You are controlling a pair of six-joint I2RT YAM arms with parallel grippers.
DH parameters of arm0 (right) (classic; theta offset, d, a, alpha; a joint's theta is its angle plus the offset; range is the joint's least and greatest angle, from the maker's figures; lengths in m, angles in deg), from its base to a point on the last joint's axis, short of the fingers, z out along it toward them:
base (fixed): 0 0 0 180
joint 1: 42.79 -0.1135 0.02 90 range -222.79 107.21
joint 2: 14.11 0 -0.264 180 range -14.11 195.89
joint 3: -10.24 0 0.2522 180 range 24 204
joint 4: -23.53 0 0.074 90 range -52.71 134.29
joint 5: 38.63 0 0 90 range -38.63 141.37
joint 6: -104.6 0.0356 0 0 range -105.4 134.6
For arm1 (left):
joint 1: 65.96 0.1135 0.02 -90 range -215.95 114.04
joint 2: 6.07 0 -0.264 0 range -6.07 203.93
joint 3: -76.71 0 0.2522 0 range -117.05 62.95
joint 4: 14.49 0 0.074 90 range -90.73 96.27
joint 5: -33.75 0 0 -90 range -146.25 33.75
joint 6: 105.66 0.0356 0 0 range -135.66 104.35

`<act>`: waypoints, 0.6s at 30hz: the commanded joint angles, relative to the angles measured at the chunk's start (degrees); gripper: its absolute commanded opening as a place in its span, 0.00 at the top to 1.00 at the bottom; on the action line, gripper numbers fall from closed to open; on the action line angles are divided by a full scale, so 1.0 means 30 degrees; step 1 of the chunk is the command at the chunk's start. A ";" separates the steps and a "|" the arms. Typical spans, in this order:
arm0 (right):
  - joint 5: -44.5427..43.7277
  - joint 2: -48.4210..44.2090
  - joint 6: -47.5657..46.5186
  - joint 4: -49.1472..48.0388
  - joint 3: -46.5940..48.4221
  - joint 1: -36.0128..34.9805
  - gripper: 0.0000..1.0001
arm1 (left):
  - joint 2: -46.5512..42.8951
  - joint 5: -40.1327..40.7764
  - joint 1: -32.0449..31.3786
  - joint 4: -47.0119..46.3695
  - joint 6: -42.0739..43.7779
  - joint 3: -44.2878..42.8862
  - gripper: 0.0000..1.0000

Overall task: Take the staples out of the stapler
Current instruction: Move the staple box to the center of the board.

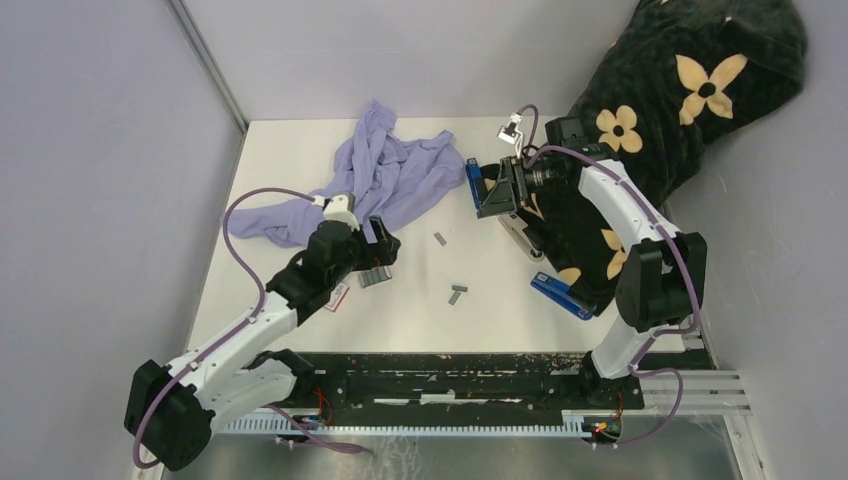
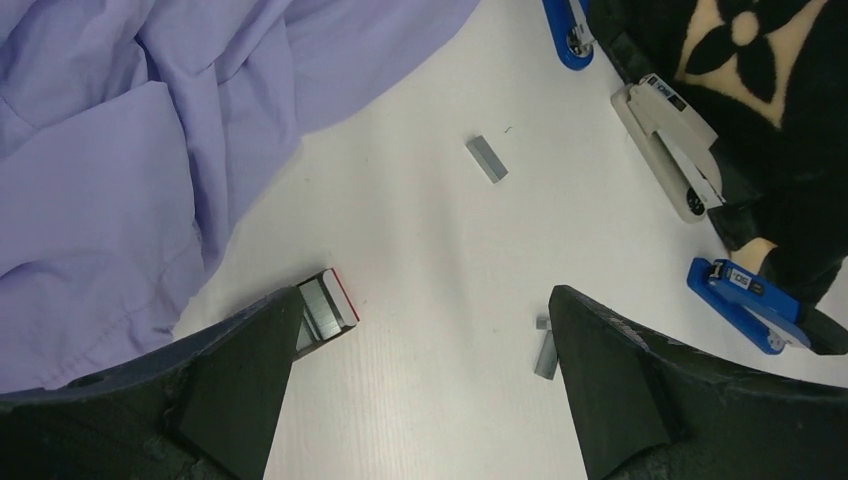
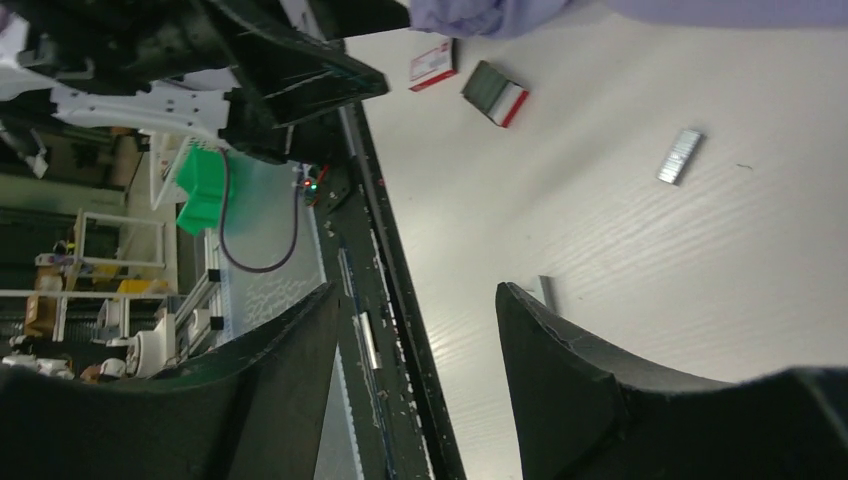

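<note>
Three staplers lie at the right. A blue stapler [image 1: 472, 181] [image 2: 570, 30] is at the back. A white-grey stapler [image 1: 522, 237] [image 2: 668, 140] and another blue stapler [image 1: 560, 295] [image 2: 745, 300] lie against the black cloth. Loose staples lie mid-table as three strips: one strip [image 1: 440, 238] [image 2: 486, 159] [image 3: 681, 156], another strip [image 1: 457, 294] [image 2: 545, 352] [image 3: 541, 290], and a third strip. My right gripper [image 1: 488, 195] [image 3: 415, 290] hovers open and empty beside the back blue stapler. My left gripper [image 1: 381, 246] [image 2: 425, 292] stands wide open over the table, holding nothing.
A small red-and-white box [image 1: 375, 277] [image 2: 326, 303] [image 3: 495, 92] filled with staples sits by my left finger, with its sleeve [image 1: 337, 297] [image 3: 432, 62] nearby. A purple cloth [image 1: 390, 175] [image 2: 120, 150] covers the back left. A black flowered cloth [image 1: 690, 90] drapes the right side.
</note>
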 commanded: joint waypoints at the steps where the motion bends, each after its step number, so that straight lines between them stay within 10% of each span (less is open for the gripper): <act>1: 0.4544 -0.1550 -0.1633 -0.0886 -0.1041 0.0028 0.35 | 0.0862 0.0100 0.0136 0.1517 0.1924 -0.1725 0.00; 18: 0.3061 -0.2046 -0.3869 0.0188 -0.1951 -0.0020 0.32 | 0.3431 0.0163 0.1586 0.4117 -0.2389 -0.2009 0.13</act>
